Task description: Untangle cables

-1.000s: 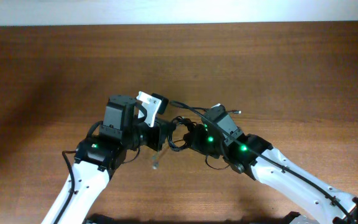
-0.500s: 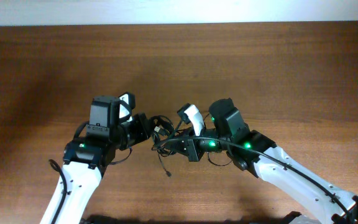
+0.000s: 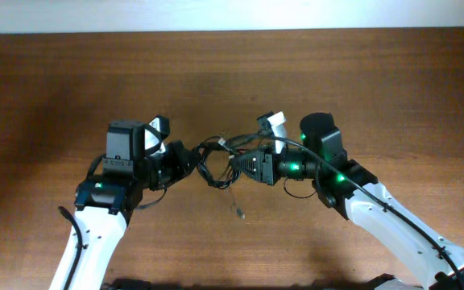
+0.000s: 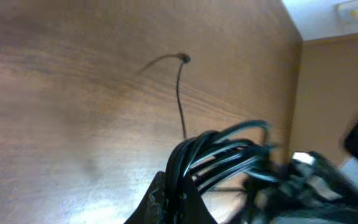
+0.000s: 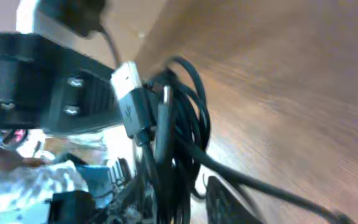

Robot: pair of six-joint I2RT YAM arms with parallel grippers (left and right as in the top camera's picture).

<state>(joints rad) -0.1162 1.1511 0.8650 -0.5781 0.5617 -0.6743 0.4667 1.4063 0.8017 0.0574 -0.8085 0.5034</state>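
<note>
Widest of all, a brown bench [image 3: 337, 72] of smooth, streaked wood grain with a dull sheen. Over it, reaching in from the near edge, a left arm [image 3: 95, 217] and a right arm [image 3: 377, 213], white-shelled with black joints and green lights, elbows low, wrists turned to face each other across the middle. Between them, raised off the wood, the cables [image 3: 214, 161]: thin, glossy black cords bunched in several overlapping loops, strung from one side to the other. Left fingers [image 3: 182, 159] clenched on the bundle's left end; from the left wrist view, seen gripping at the bottom edge, with cords fanning up and to the right. Right fingers [image 3: 246, 165] loosening on the right end, pointing left and roughly level; from the right wrist view, blurred, with loops running down into the grip. Hanging below the bundle, one loose strand [image 3: 234, 193], slack and slightly bent, ending in a small plug [image 3: 239, 213] close to the wood, touching or not, cannot tell. Smallest, a pale flat connector [image 5: 129, 93] lying against the loops just beside the right fingers.
</note>
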